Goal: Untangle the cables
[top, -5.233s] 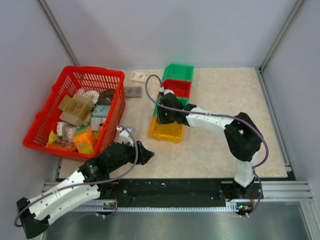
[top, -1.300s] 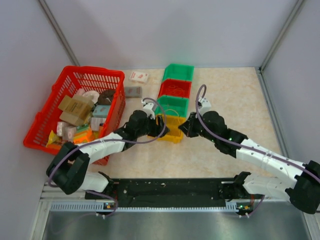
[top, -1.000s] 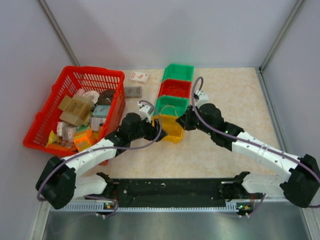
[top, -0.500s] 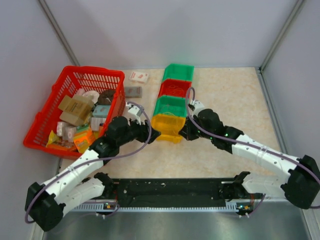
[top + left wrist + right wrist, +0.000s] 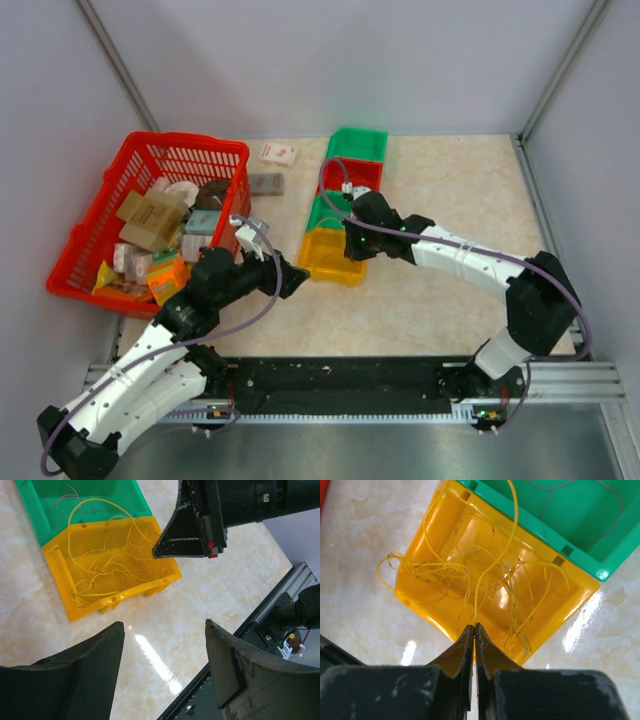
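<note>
A tangle of thin yellow cables (image 5: 485, 580) lies in the yellow bin (image 5: 420, 592), with loops spilling over its left rim. It also shows in the left wrist view (image 5: 107, 567). My right gripper (image 5: 474, 626) hangs over the bin's near rim, shut on one yellow strand that rises from its tips. In the top view it (image 5: 346, 247) is above the yellow bin (image 5: 322, 265). A thin reddish cable (image 5: 546, 500) lies in the green bin (image 5: 570, 530) behind. My left gripper (image 5: 165, 625) is open and empty, on the near-left side of the bin (image 5: 291, 280).
The bins stand in a row: yellow, green (image 5: 322, 212), red (image 5: 362, 176), green (image 5: 358, 143). A red basket (image 5: 215, 155) of packages fills the left side. Two small packs (image 5: 278, 153) (image 5: 265, 183) lie behind. The black rail (image 5: 330, 375) runs along the near edge.
My left gripper has pulled back from the yellow bin toward the near left. My right gripper has swung from the bin's right side to over it and now pinches a yellow strand.
</note>
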Controlling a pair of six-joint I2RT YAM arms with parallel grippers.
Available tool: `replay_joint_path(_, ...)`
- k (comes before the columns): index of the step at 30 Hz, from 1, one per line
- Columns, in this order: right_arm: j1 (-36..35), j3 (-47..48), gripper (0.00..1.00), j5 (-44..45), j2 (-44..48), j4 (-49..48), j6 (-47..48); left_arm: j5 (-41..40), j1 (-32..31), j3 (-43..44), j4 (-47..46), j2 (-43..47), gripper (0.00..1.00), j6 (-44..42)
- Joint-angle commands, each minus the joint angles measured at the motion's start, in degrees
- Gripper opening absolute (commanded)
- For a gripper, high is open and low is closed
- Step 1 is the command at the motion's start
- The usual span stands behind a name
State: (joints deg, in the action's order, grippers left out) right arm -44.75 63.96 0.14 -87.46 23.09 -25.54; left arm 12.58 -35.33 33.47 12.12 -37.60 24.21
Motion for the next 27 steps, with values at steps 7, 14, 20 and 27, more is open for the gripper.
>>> replay_joint_path(7,-0.4,3.0,0.02,3.5,-4.0,4.0,0.7,1.4,0.2,-0.3,-1.2,-0.5,0.70,1.4)
replay_joint_path(14,-2.0,2.4,0.25,2.3,2.3,3.7,1.9,1.7,0.3,-0.2,-0.9,0.2,0.71,1.6)
replay_joint_path(20,-2.4,-0.9,0.45,2.1,12.2,3.8,0.8,1.7,0.3,-0.1,0.5,1.6,0.71,2.2)
replay_joint_path(27,-2.6,-11.4,0.54,6.2,32.4,4.2,0.6,2.0,0.3,1.5,1.9,2.4,0.72,2.8)
